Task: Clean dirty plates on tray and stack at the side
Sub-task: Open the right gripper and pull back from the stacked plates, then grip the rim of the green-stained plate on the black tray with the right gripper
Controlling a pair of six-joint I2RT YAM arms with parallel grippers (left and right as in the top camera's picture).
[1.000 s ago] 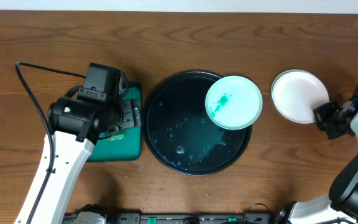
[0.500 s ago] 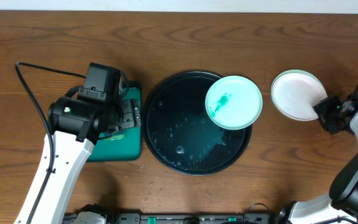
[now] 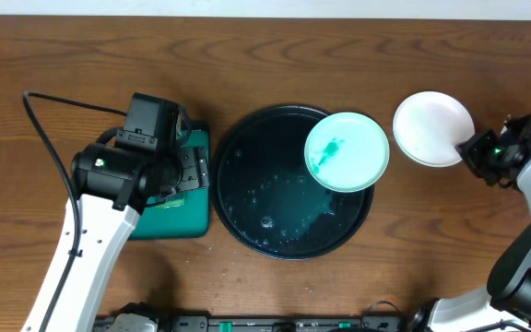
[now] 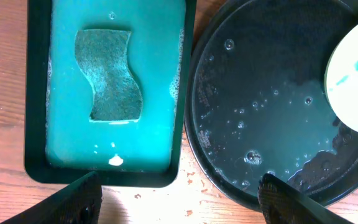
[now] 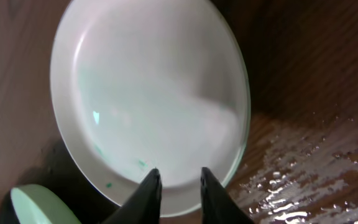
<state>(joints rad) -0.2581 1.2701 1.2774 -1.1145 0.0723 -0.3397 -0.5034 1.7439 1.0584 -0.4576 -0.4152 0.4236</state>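
Black tray [image 3: 247,207] holds bubbly water & one smeared plate [image 3: 347,151], teal blotch on it, at the tray's upper-right rim. Green tray [image 4: 37,93]: teal liquid w/ sponge [image 4: 110,74] in it. L gripper [image 4: 179,186] above, fingers wide apart, empty. R gripper [image 5: 179,190] lets go of rim of white plate [image 3: 431,127], just right of black tray.

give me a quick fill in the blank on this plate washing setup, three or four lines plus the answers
1. The ____ lies in the green tray.
2. The left gripper hangs over that tray with its jaws ____.
3. Exactly ____ plate, the smeared plate, sits on the black tray.
4. The white plate is off the black tray, toward the overhead view's ____ edge.
Missing words: sponge; open; one; right
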